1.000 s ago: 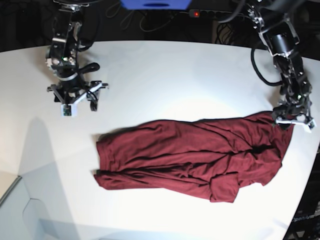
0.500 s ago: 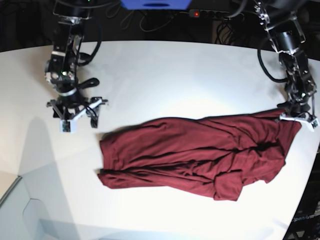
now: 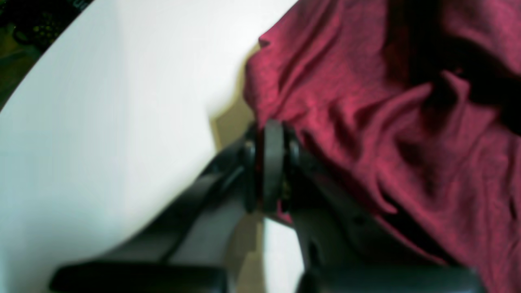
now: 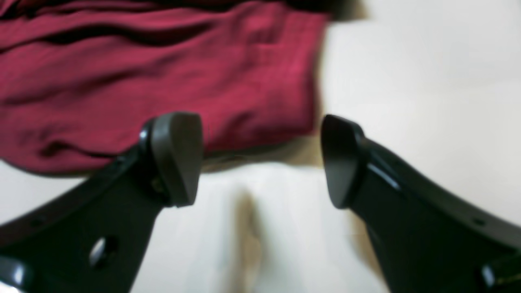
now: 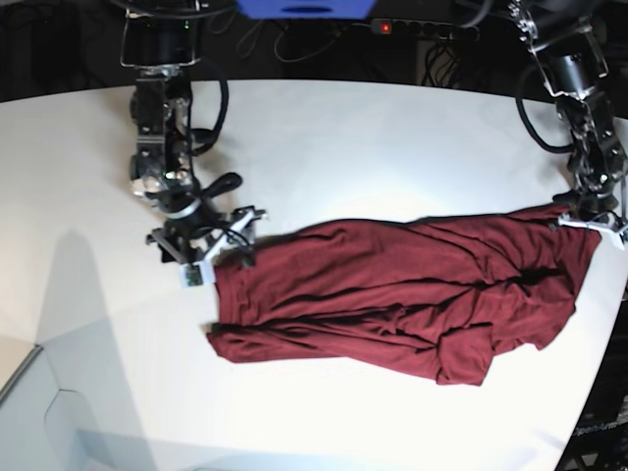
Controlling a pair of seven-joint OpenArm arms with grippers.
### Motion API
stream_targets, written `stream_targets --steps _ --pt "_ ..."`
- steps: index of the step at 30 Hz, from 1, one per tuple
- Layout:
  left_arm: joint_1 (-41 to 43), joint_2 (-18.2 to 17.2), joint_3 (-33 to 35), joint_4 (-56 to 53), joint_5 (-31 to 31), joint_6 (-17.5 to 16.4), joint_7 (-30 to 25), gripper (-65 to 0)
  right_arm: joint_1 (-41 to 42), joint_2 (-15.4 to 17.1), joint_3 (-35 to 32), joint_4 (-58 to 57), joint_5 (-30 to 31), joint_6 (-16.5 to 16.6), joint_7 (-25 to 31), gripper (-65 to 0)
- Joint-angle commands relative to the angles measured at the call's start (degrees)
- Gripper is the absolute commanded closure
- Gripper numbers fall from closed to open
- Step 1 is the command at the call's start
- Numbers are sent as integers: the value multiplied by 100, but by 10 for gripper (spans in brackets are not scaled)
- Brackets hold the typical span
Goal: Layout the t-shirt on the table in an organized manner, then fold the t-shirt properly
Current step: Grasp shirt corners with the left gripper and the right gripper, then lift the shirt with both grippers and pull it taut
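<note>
The maroon t-shirt (image 5: 402, 294) lies crumpled across the middle and right of the white table (image 5: 324, 137) in the base view, stretched roughly left to right but heavily wrinkled, with a lumped fold near its lower right. At the right edge of that frame the left gripper (image 5: 592, 218) sits on the shirt's far corner; in the left wrist view its fingers (image 3: 272, 162) are pressed together with a sliver of fabric caught between them, so it is pinching the cloth, most likely to anchor or pull that end taut. The right gripper (image 5: 208, 250) hovers at the shirt's opposite, left edge, and the right wrist view shows its fingers (image 4: 177, 156) spread wide with bare table between them and the hem just beyond. Judging by this placement, it is lining up to take that edge so both arms can spread the garment flat.
</note>
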Motion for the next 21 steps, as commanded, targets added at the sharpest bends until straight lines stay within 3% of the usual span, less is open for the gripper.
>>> stream_targets --steps 1,16,18,21 --pt "-97 -113 -25 102 10 12 -128 0 192 22 2 75 45 29 140 -455" --pt "-97 -113 -34 58 45 12 -145 0 544 189 -7 -743 45 29 149 -443" --pt "-97 -113 -34 58 54 12 -145 0 640 198 -24 -884 45 29 149 -392" --pt "-97 -113 -34 58 54 12 -145 0 790 198 11 -1191 45 29 149 -245"
